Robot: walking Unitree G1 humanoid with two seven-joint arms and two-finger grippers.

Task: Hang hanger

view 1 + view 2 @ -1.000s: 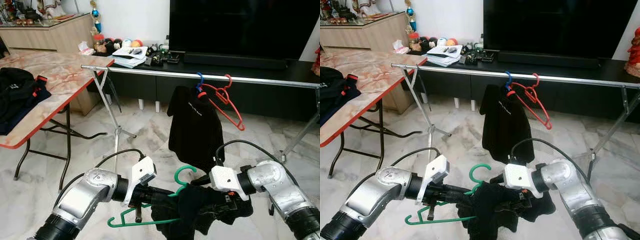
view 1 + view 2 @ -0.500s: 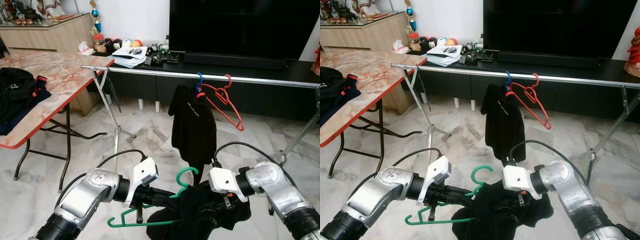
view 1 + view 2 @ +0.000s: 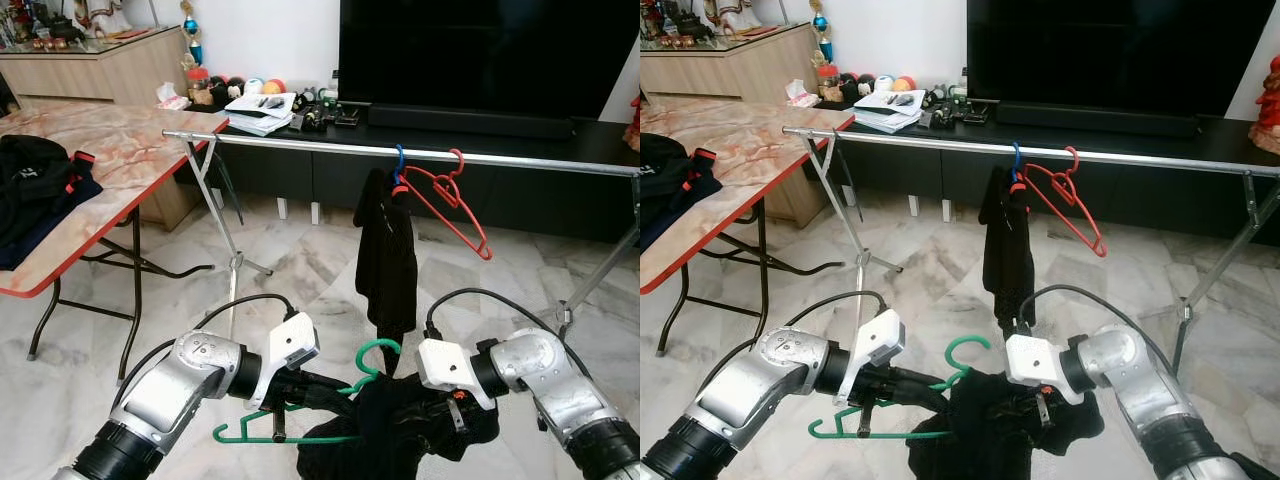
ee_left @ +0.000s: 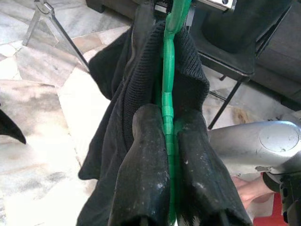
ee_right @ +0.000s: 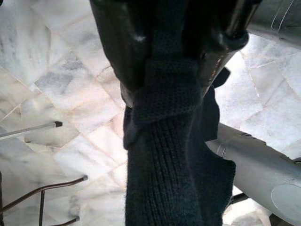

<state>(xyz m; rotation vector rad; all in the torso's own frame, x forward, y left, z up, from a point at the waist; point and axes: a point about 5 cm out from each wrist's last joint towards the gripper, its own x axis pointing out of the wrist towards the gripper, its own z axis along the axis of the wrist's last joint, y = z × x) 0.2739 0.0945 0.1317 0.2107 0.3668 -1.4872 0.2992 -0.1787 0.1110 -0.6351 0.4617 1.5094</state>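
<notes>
1. The left gripper [image 4: 165, 188] is clamped on the green hanger [image 3: 300, 432], its two black fingers [image 4: 143, 174] pressed against either side of the plastic bar, low in front of the robot above the marble floor [image 3: 300, 260].
2. The left wrist view shows what the head views cannot: the bar runs straight between the pads, with the black knit garment [image 4: 136, 94] folded over it on both sides.
3. The right gripper [image 5: 164, 80] is closed on a fold of that same garment; in the right wrist view the ribbed cloth is pinched between the fingers and hangs on below them.
4. From the head views, the green hook [image 3: 375, 352] rises free between the two wrists, while the dark cloth bunches beneath and hides the fingertips of the right arm.
5. Beyond, a metal rail [image 3: 300, 143] spans the room in front of a black TV stand [image 3: 560, 135]; near its middle hang a black shirt [image 3: 388, 250] on a blue hook and an empty red hanger [image 3: 445, 195].
6. The green hanger is well below and short of that rail.
7. At the left edge, a marble-patterned folding table [image 3: 120, 150] carries dark clothing [image 3: 35, 190].
</notes>
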